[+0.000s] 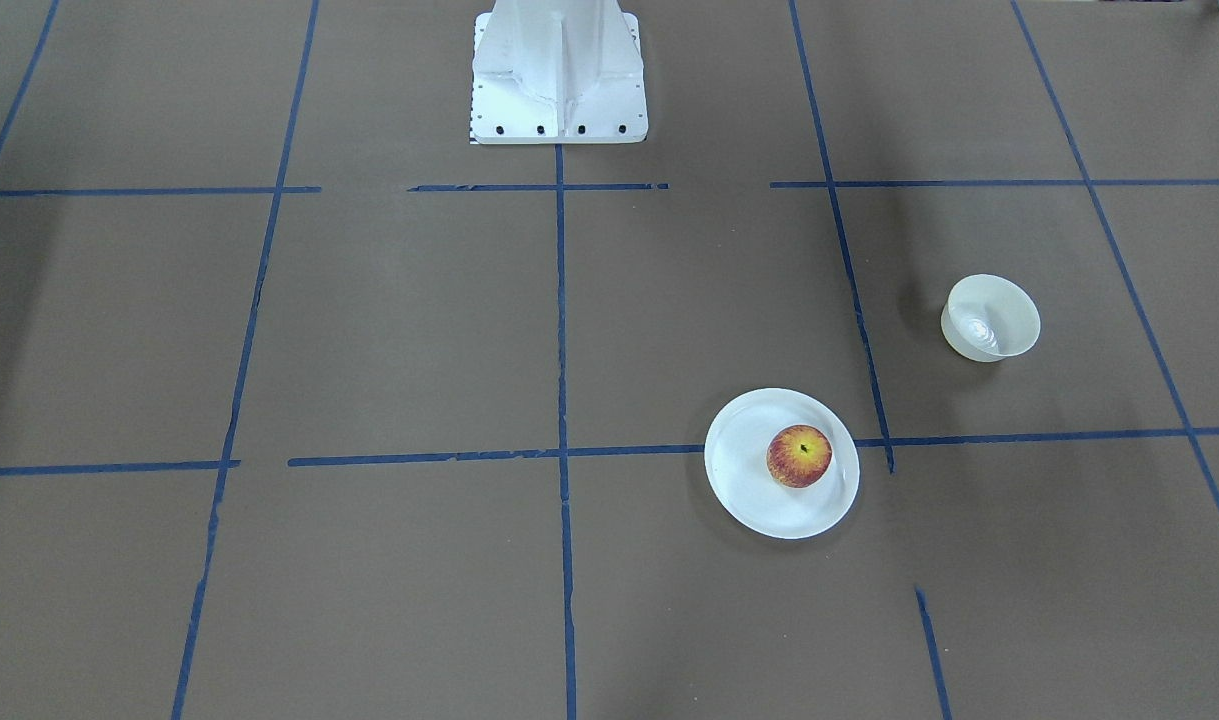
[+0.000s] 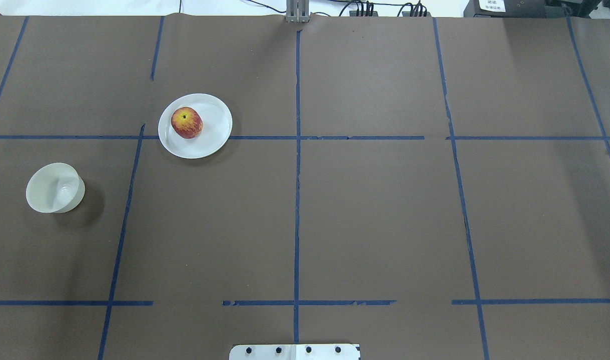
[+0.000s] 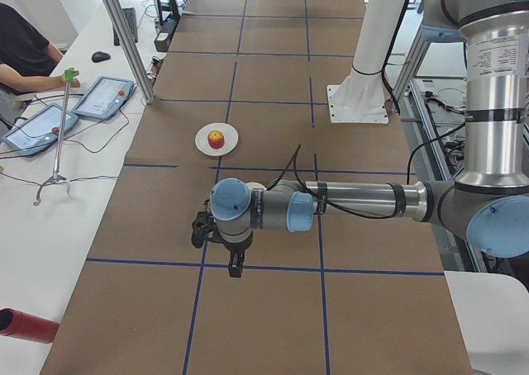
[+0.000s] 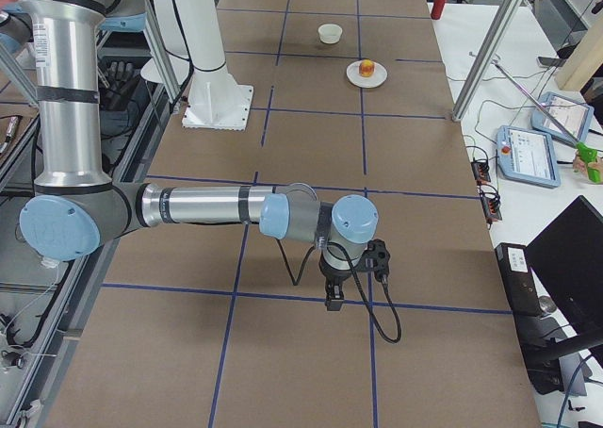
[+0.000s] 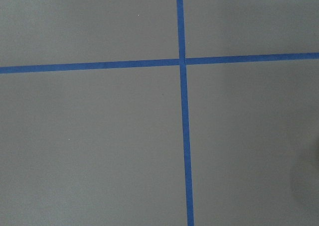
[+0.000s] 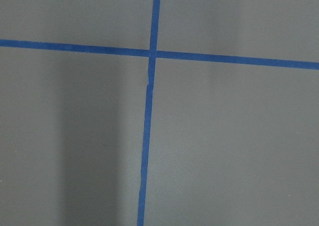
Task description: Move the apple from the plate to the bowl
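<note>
The red and yellow apple lies on the white plate on the robot's left half of the table, also in the front view with the apple on the plate. The small cream bowl stands empty, nearer the robot and further left, apart from the plate; in the front view the bowl is up right of the plate. My left gripper shows only in the left side view, my right gripper only in the right side view. Both hang above bare table; open or shut I cannot tell.
Brown paper with blue tape lines covers the table. The white robot base stands at the near edge. Both wrist views show only tape crossings. Tablets and a person's arm lie on the side bench.
</note>
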`<move>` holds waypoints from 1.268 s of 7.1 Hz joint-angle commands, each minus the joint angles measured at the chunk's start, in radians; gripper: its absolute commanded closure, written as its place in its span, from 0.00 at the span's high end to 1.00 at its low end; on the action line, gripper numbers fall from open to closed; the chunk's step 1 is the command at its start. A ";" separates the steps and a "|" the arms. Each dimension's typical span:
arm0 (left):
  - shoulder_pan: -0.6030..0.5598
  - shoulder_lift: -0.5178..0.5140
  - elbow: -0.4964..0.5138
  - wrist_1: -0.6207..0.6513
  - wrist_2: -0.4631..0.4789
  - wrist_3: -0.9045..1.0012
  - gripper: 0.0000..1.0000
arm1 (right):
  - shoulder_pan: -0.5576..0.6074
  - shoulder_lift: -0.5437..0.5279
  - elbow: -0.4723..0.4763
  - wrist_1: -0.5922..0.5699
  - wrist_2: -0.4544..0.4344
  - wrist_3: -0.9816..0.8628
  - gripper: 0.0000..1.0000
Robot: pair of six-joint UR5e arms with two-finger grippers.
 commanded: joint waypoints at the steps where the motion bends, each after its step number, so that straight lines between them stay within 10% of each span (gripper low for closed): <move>1: 0.001 -0.009 0.008 -0.050 -0.002 -0.012 1.00 | 0.000 0.000 0.000 0.000 0.000 0.000 1.00; 9: 0.390 -0.377 -0.116 -0.046 0.124 -0.599 1.00 | 0.000 0.000 0.000 0.000 0.000 0.000 1.00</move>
